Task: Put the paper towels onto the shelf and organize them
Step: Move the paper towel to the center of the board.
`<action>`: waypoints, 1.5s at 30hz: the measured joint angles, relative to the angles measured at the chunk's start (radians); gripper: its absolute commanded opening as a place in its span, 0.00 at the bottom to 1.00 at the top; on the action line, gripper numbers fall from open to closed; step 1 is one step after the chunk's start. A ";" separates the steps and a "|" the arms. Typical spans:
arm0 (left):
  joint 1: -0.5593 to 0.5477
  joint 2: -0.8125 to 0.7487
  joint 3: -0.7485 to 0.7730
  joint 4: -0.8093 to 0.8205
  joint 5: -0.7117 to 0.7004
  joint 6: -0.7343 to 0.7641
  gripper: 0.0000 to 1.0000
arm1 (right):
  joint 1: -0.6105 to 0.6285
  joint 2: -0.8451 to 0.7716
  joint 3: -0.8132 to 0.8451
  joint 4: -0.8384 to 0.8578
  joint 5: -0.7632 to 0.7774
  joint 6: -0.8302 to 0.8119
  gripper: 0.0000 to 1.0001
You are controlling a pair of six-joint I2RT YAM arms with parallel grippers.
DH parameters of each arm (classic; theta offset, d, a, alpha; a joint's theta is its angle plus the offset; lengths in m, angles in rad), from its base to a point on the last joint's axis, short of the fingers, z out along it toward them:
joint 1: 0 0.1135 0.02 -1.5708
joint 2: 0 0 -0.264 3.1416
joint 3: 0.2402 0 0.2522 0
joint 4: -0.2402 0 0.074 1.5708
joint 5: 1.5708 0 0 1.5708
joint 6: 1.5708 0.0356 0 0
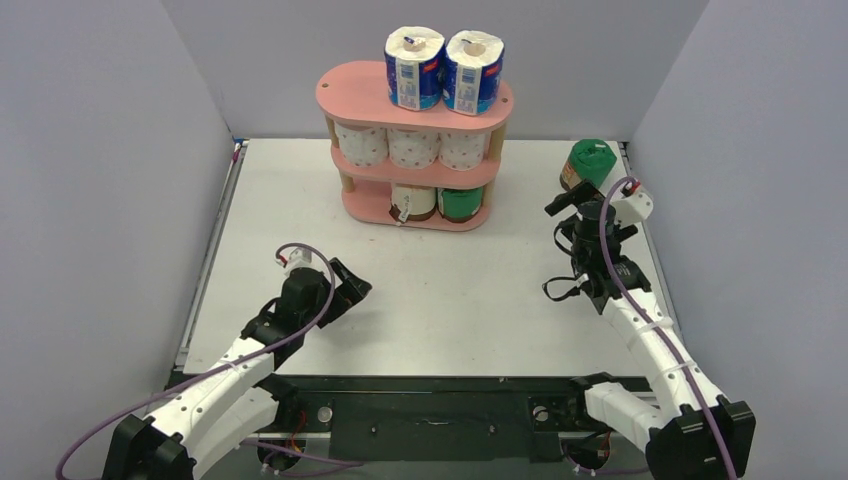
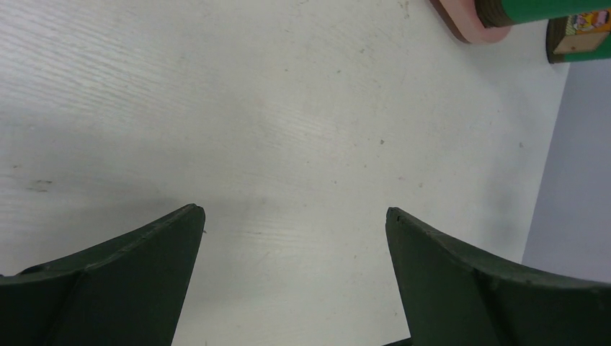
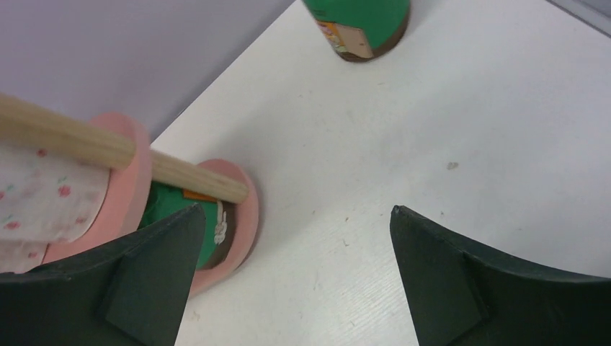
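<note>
The right hand (image 3: 295,215), wide open and empty, sits just short of the last green roll (image 1: 590,162) standing upright at the counter (image 1: 450,290) far-right corner, way nearer than the open left hand (image 2: 295,213), shelf (image 1: 345,95) off left.

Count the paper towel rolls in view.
8. Two blue-and-white rolls on the shelf's top board, three pink-dotted rolls on the middle, a beige-wrapped roll and a green roll on the bottom, a loose green roll on the table. Others may hide behind.

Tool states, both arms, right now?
Left tool: open, holding nothing.
Right tool: open, holding nothing.
</note>
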 measured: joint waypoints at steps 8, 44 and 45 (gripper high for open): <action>0.022 0.000 -0.001 -0.067 -0.013 -0.076 0.96 | -0.208 0.172 0.078 -0.083 0.022 0.163 0.98; 0.062 0.092 -0.048 0.136 0.126 0.053 0.96 | -0.447 1.026 0.851 -0.154 -0.291 0.158 0.83; 0.062 0.101 -0.041 0.137 0.126 0.055 0.96 | -0.447 1.031 0.852 -0.156 -0.290 0.157 0.83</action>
